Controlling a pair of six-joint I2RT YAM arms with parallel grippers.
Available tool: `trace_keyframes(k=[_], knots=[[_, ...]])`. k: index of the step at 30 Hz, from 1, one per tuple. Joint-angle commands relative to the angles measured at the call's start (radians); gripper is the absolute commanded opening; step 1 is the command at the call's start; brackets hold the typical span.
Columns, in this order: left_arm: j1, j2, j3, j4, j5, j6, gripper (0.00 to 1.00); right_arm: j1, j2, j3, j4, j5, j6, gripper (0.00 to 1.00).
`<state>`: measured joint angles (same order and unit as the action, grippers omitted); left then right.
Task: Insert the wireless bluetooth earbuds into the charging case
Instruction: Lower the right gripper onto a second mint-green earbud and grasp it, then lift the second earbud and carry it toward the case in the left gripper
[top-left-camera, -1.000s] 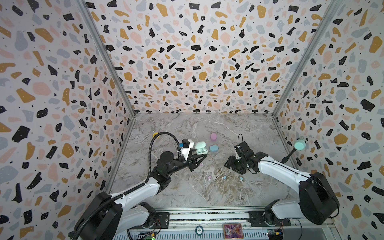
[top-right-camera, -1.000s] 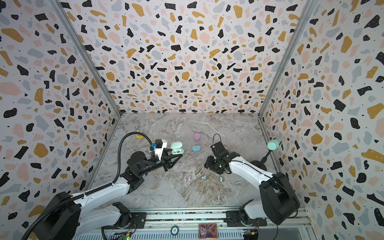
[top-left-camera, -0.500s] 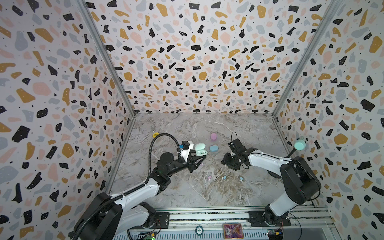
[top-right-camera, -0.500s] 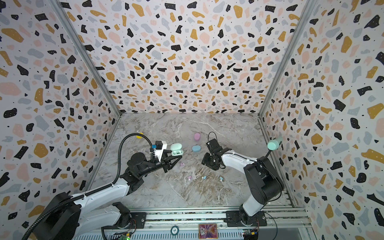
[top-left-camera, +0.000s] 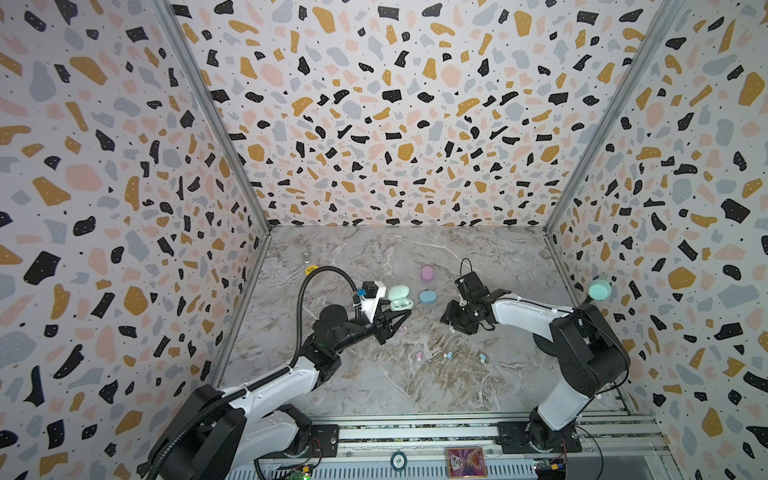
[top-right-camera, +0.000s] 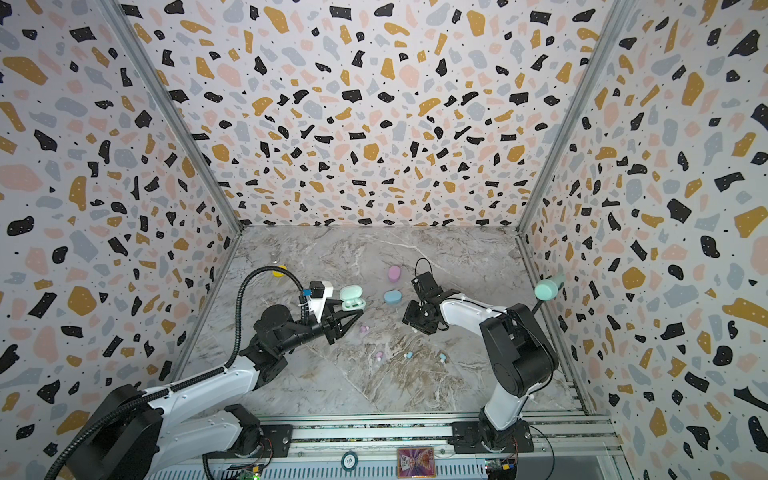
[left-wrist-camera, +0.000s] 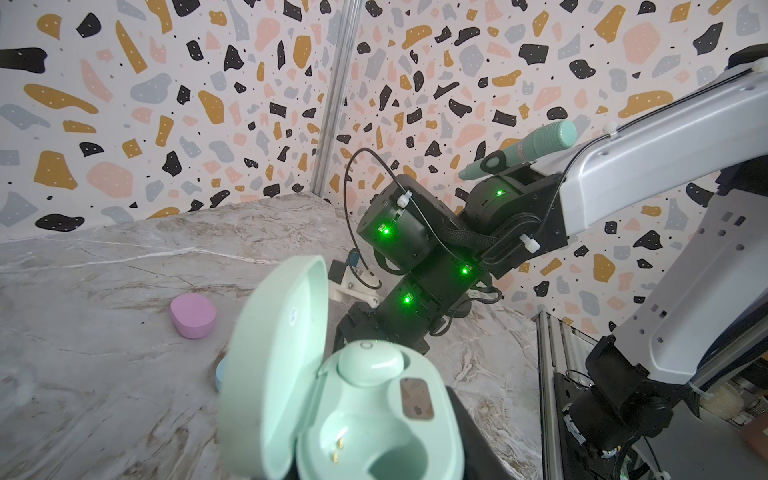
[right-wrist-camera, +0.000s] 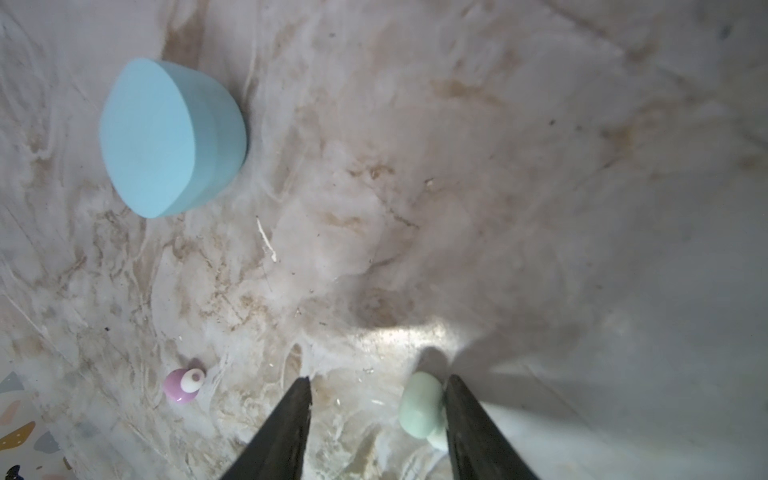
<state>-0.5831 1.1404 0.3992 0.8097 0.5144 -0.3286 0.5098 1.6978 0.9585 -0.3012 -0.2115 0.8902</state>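
The mint case (left-wrist-camera: 365, 419) is pinched by the left tool (top-left-camera: 399, 313) and held off the surface (right-wrist-camera: 498, 166) with its lid swung back. A seated bud (left-wrist-camera: 370, 365) is seen in it, and the second socket (left-wrist-camera: 390, 453) is empty. The loose mint bud (right-wrist-camera: 419, 405) lies on the surface between the fingers of the right tool (right-wrist-camera: 379, 380), which is spread. One finger is touched by the bud, while the other stands apart from it.

Because the bud sits so far off centre, it is likely to be pushed sideways or rolled as the gap is narrowed. A grip taken on its rounded edge could be lost on lifting. The smooth shell may be squirted out if the pinch is made too hard. A pink bud (right-wrist-camera: 183, 384) and the blue case (right-wrist-camera: 166, 137) lie well apart from the fingers, so no clash is expected there. The socket may be missed if the bud is carried tilted, or the case may be nudged in the left tool's hold.
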Motion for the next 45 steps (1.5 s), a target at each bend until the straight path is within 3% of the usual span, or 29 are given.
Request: trace_keyframes(k=[1, 6, 15, 45], knots=[[0.009, -0.002, -0.004, 0.067, 0.005, 0.008, 0.0, -0.003, 0.022, 0.051, -0.073, 0.01, -0.055, 0.53], [0.011, -0.005, -0.005, 0.068, 0.006, 0.007, 0.0, -0.008, 0.086, 0.143, -0.237, 0.07, -0.169, 0.52], [0.011, -0.01, -0.009, 0.071, 0.007, 0.003, 0.0, -0.003, 0.169, 0.234, -0.354, 0.091, -0.276, 0.45], [0.014, 0.002, -0.017, 0.108, 0.009, -0.018, 0.0, 0.069, 0.272, 0.297, -0.501, 0.148, -0.309, 0.17]])
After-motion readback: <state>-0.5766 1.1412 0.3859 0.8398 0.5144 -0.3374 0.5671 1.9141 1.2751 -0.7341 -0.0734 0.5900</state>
